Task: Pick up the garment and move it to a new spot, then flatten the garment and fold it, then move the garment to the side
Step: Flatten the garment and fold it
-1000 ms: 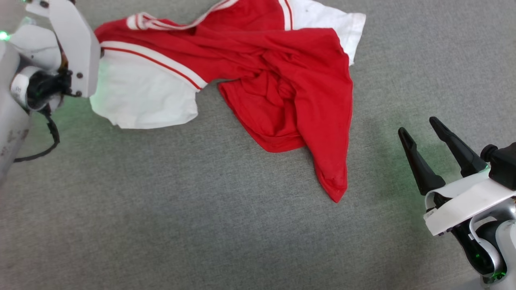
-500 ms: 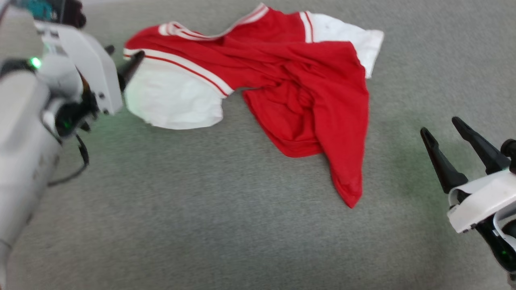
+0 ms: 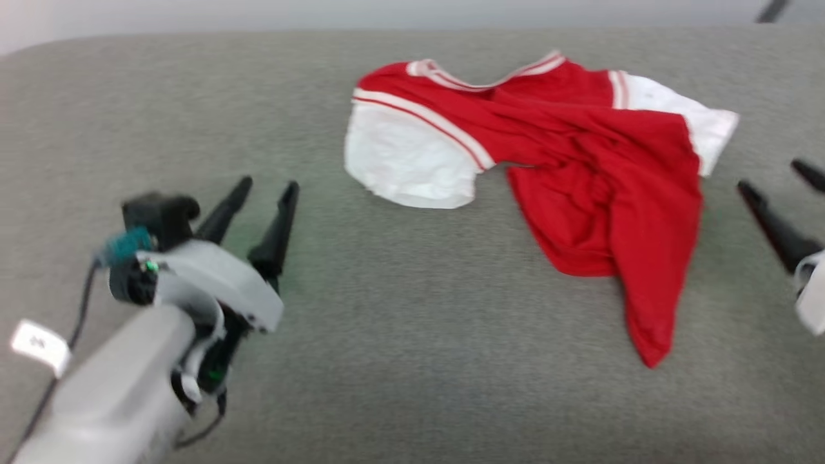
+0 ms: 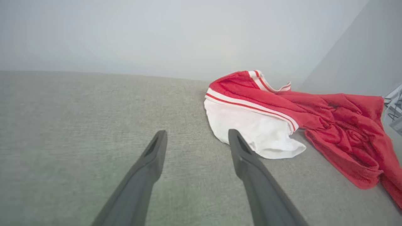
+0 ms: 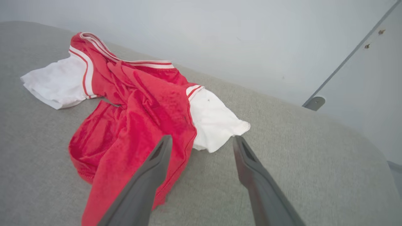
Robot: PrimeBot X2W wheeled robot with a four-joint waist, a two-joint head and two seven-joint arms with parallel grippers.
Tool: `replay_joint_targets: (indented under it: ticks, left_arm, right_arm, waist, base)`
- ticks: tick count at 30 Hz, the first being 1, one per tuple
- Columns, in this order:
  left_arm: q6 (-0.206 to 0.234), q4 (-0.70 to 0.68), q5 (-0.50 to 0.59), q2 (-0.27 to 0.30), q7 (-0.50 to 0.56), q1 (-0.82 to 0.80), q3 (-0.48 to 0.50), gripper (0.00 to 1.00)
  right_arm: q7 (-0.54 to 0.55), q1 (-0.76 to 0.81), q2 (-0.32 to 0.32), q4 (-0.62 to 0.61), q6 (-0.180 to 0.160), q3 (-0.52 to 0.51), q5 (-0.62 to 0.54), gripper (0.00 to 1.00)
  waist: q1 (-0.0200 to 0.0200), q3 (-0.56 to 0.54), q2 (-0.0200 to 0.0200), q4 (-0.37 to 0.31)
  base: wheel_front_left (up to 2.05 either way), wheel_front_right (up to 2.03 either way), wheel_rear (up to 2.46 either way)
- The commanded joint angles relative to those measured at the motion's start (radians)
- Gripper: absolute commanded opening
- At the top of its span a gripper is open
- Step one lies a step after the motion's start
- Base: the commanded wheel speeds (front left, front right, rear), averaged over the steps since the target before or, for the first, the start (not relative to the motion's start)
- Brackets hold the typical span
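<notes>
The garment (image 3: 580, 174), a red jersey with white sleeves and striped trim, lies crumpled on the grey cloth surface at the upper right of the head view. One red corner trails toward me. My left gripper (image 3: 267, 187) stands open at the lower left, well clear of the white sleeve (image 3: 406, 161), with nothing between its fingers. The left wrist view puts the garment (image 4: 282, 116) to the right of that gripper (image 4: 196, 135). My right gripper (image 3: 776, 177) is open at the right edge, beside the jersey's red side. In the right wrist view the garment (image 5: 135, 103) lies ahead and left of this gripper (image 5: 201, 139).
The grey fabric surface (image 3: 399, 361) stretches all around the garment. Its far edge meets a pale wall (image 3: 387, 13). A wall corner with a metal strip (image 5: 314, 102) shows at the right of the right wrist view.
My left gripper has let go of the white sleeve, opened, and pulled back toward me, away from the garment. The head camera has tilted up and left, shifting the whole picture. The garment stays put.
</notes>
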Motion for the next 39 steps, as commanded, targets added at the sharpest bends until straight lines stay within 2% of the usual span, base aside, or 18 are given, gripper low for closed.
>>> replay_joint_targets:
  ticks: [1,3,6,10,16,19,25,29,30,31,35,39]
  left_arm:
    - [0.025,-0.041,0.029,-0.005,-0.009,0.039,0.020,1.00]
    - [0.070,-0.118,0.086,-0.024,-0.012,0.089,0.085,1.00]
    - [0.110,-0.225,0.199,-0.057,-0.010,0.188,0.183,1.00]
    - [0.120,-0.329,0.337,-0.119,-0.011,0.265,0.272,1.00]
    - [0.063,-0.365,0.453,-0.205,-0.011,0.300,0.321,1.00]
    - [0.031,-0.360,0.485,-0.235,-0.011,0.298,0.339,1.00]
    - [-0.027,-0.346,0.533,-0.275,-0.011,0.279,0.389,1.00]
    - [-0.067,-0.344,0.533,-0.284,-0.011,0.264,0.411,1.00]
    - [-0.083,-0.345,0.522,-0.284,-0.011,0.255,0.414,1.00]
    - [-0.095,-0.345,0.521,-0.273,-0.009,0.239,0.416,1.00]
    - [-0.139,-0.357,0.523,-0.224,0.058,0.131,0.410,1.00]
    - [-0.177,-0.337,0.432,-0.191,0.262,-0.049,0.380,1.00]
  right_arm:
    - [0.033,-0.042,-0.023,0.012,-0.001,0.015,0.019,1.00]
    - [0.086,-0.115,-0.068,0.042,-0.001,0.044,0.044,1.00]
    - [0.170,-0.230,-0.129,0.102,-0.001,0.094,0.084,1.00]
    - [0.273,-0.380,-0.204,0.197,-0.001,0.152,0.142,1.00]
    - [0.416,-0.546,-0.318,0.333,-0.001,0.235,0.183,1.00]
    - [0.455,-0.603,-0.345,0.365,-0.001,0.276,0.199,1.00]
    - [0.518,-0.667,-0.364,0.411,-0.001,0.367,0.254,1.00]
    - [0.528,-0.663,-0.340,0.431,0.000,0.434,0.280,1.00]
    - [0.523,-0.662,-0.330,0.436,0.000,0.446,0.288,0.60]
    - [0.525,-0.661,-0.320,0.438,0.001,0.461,0.300,0.00]
    - [0.513,-0.684,-0.312,0.447,0.002,0.493,0.326,0.00]
    - [0.501,-0.723,-0.317,0.445,0.001,0.519,0.345,0.00]
  waist:
    - [0.0000,-0.016,0.0000,0.090]
    - [0.0000,0.000,0.0000,0.124]
    - [0.0000,0.035,0.0000,0.172]
    - [0.0000,0.101,0.0000,0.244]
    - [0.0000,0.205,0.0000,0.340]
    - [0.0000,0.249,0.0000,0.369]
    - [0.0000,0.291,0.0000,0.387]
    - [0.0000,0.293,0.0000,0.378]
    - [0.0000,0.293,0.0000,0.374]
    - [0.0000,0.293,0.0000,0.369]
    - [0.0000,0.297,0.0000,0.346]
    - [0.0000,0.307,0.0000,0.323]
  base:
    - [0.00,0.00,0.00]
    - [0.00,0.00,0.00]
    - [0.00,0.00,0.00]
    - [0.00,0.00,0.00]
    - [0.00,0.00,0.00]
    - [0.00,0.00,0.00]
    - [0.00,0.00,0.00]
    - [0.00,0.00,0.00]
    - [0.00,0.00,0.00]
    - [0.00,0.00,0.00]
    - [0.00,0.00,0.00]
    - [0.00,0.00,0.00]
